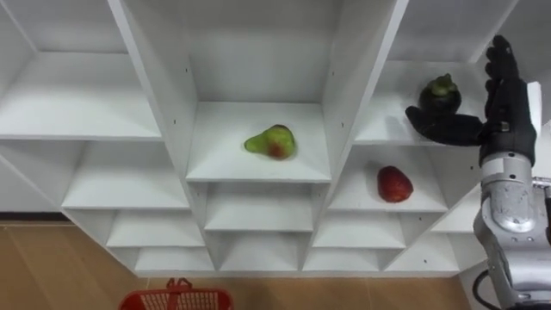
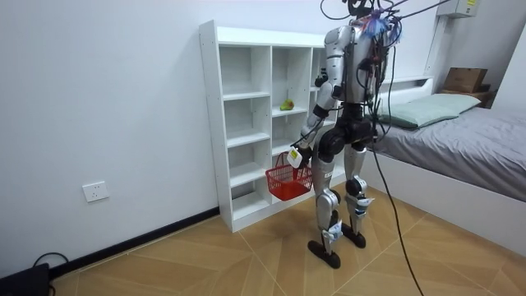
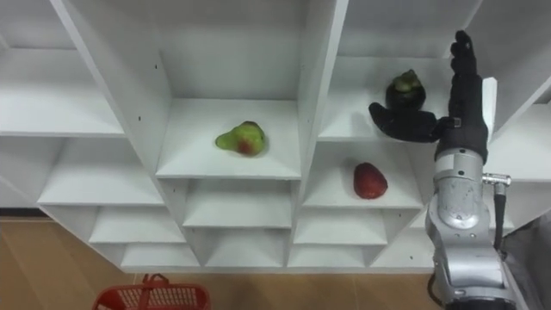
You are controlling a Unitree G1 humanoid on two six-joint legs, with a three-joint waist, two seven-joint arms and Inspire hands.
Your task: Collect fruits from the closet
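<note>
A green pear with a red blush lies in the middle compartment of the white closet. A dark mangosteen stands in the compartment to its right, and a red apple lies on the shelf below that one. My right hand is open and upright just right of the mangosteen, its thumb stretched out under and in front of the fruit without closing on it. In the room view my left hand hangs low, shut on the handle of a red basket, whose rim shows at the bottom left of my eye views.
I stand close in front of the closet, on a wooden floor. Other compartments hold nothing. A bed stands behind me at the room view's right.
</note>
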